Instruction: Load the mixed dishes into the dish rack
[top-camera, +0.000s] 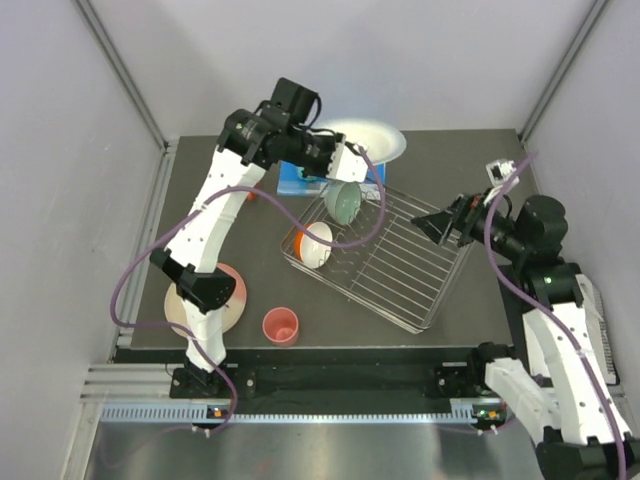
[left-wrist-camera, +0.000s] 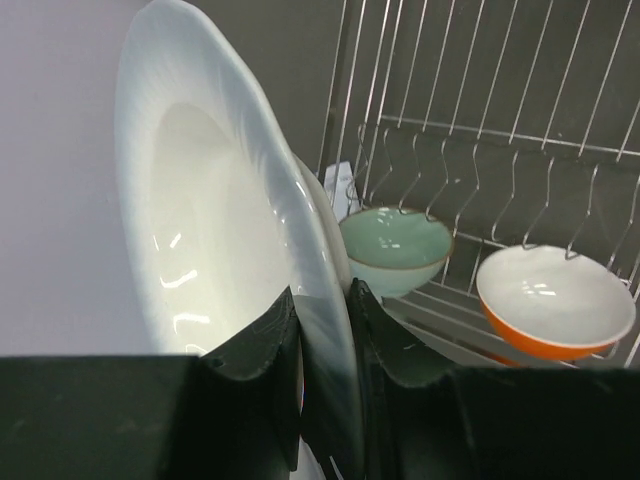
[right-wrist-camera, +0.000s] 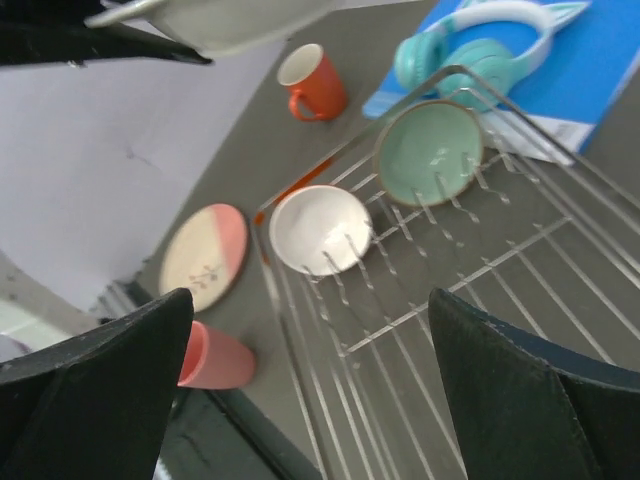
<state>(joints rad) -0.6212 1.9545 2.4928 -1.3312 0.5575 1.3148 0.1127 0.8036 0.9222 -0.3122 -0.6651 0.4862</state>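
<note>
Your left arm (top-camera: 215, 200) stretches far forward, elbow bent; your left hand (left-wrist-camera: 322, 310) is clamped on the rim of a wide white ceramic plate (left-wrist-camera: 200, 200), held on edge; your right arm (top-camera: 555, 300) folds inward; your right hand (top-camera: 440, 228) has its black fingers (right-wrist-camera: 100, 380) wide apart.

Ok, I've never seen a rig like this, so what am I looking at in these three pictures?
Two robot arms stand at a table. One picture looks down from above; the other two are wrist cameras. The left claw grips a white plate by its rim. The right claw is open above the dish rack, which holds a mint bowl and an orange bowl. On the table: a pink-and-cream plate, coral cup, orange mug, and headphones on a blue book.
</note>
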